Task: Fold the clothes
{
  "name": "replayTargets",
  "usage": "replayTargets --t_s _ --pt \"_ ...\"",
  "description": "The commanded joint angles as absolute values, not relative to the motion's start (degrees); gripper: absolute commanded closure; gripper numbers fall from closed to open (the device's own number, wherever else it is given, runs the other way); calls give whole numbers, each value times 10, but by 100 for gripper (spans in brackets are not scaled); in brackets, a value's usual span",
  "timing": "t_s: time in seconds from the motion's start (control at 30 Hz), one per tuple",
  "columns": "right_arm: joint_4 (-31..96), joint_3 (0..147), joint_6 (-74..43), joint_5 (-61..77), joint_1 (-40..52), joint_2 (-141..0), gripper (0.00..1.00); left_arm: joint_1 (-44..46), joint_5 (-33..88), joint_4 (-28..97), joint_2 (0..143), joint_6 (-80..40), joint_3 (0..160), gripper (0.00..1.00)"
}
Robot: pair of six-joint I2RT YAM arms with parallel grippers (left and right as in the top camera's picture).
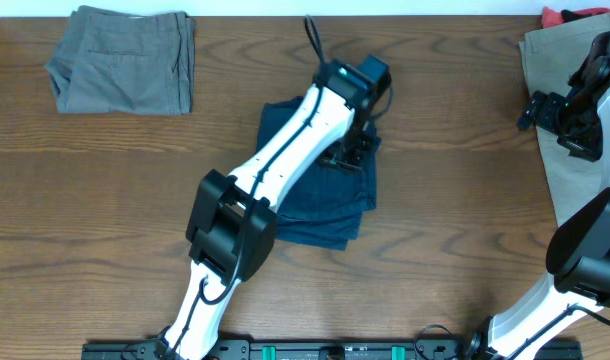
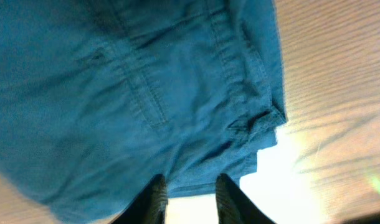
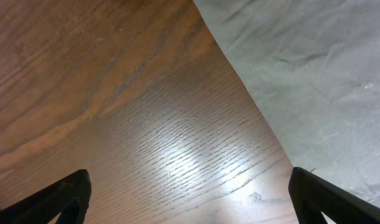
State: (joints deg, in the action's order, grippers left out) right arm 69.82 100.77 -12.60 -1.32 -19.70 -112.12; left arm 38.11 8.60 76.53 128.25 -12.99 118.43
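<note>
Surveying the overhead view from left to right: an olive-grey pair (image 1: 120,60) of shorts lies folded at about 10 o'clock on the bench (image 1: 85,220), a pocket seam showing on top, well apart from everything else.

At the centre lies the navy pair (image 1: 330,205), folded into a rough rectangle. Its layers are not square, and a lower layer shows along the 5 o'clock edge. The left arm (image 1: 285,150) reaches across it from 7 o'clock, and the left fingers (image 2: 154,202) sit over its right half. In the left wrist view they stand narrow, tips at the hem of the navy cloth. Whether they pinch that hem cannot be told.

At 3 o'clock the tan-khaki pair (image 1: 545,60) lies spread along the bench edge and runs out of frame. The right fingers (image 3: 62,199) hover over its 9 o'clock border, spread wide with nothing between them. Bare wood lies beneath them, with khaki cloth toward 2 o'clock. A red cloth (image 1: 563,15) shows at the 1 o'clock corner, just beside the tan-khaki pair.
</note>
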Motion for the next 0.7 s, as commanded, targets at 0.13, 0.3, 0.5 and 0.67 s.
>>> replayTargets --t_s 0.13,0.3,0.5,0.67 --pt "699 1014 -132 -17 -200 -1116 1 385 112 685 1289 -153 1084 89" --pt "699 1014 -132 -17 -200 -1116 1 390 191 613 1289 -153 1013 92" --pt "699 1014 -132 -17 -200 -1116 1 413 206 580 1289 -154 953 94" --pt "699 1014 -132 -17 -200 -1116 1 441 206 586 1287 -192 949 94"
